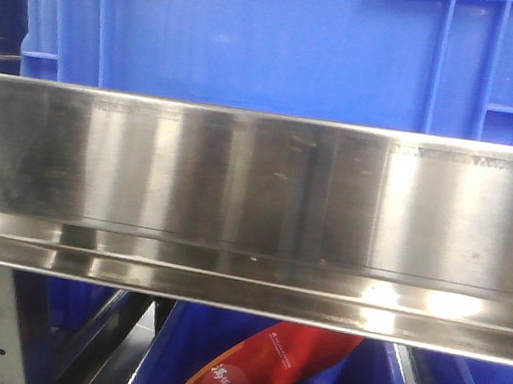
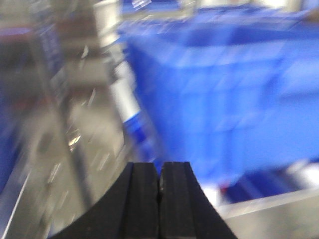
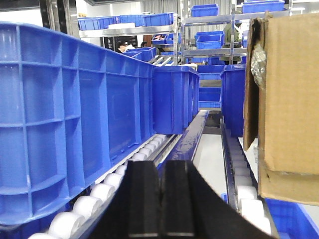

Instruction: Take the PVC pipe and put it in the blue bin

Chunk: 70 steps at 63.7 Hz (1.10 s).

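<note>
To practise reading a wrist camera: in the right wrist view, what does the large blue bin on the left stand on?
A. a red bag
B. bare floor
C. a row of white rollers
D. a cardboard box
C: the blue bin stands on white rollers running along beneath its base.

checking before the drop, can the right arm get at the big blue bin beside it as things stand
Probably yes. The right hand sits shut and empty on the roller lane, with the blue bin close on its left and nothing between them. It faces the bin's side wall, though; the open top is out of view, so it would likely need to lift first.
</note>
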Motion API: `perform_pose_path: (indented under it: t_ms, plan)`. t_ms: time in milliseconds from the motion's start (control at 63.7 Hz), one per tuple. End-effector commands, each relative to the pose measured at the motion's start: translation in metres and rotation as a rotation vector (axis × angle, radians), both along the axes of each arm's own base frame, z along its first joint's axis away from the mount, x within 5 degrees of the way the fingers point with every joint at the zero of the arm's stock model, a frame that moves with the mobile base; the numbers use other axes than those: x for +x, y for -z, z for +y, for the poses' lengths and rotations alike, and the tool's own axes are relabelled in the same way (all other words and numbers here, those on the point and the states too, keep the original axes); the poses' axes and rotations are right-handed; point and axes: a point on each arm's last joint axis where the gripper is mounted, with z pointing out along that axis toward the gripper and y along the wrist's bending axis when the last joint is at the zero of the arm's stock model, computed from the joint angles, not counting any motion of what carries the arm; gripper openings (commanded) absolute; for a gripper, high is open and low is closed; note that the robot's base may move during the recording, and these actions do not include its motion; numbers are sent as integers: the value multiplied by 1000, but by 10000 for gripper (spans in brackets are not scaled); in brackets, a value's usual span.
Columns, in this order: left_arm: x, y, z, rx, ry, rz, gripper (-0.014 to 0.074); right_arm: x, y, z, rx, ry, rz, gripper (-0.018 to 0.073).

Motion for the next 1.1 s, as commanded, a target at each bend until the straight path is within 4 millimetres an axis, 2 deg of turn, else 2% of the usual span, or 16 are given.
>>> perform_pose_path:
  t_ms: [0, 314, 361, 471, 1083]
  plan:
    - [-4, 24, 4, -28, -55, 2, -111, -1, -2, 0, -6, 7, -30, -168]
    - [3, 97, 10, -76, -207, -134, -111, -1, -2, 0, -6, 7, -30, -168]
    - [3, 89, 11, -93, -221, -216, -111, -1, -2, 0, -6, 7, -30, -168]
    - [3, 91, 13, -100, -261, -197, -111, -1, -2, 0, -6, 8, -32, -168]
    - [3, 89, 13, -145, -255, -212, -111, -1, -2, 0, -6, 8, -32, -168]
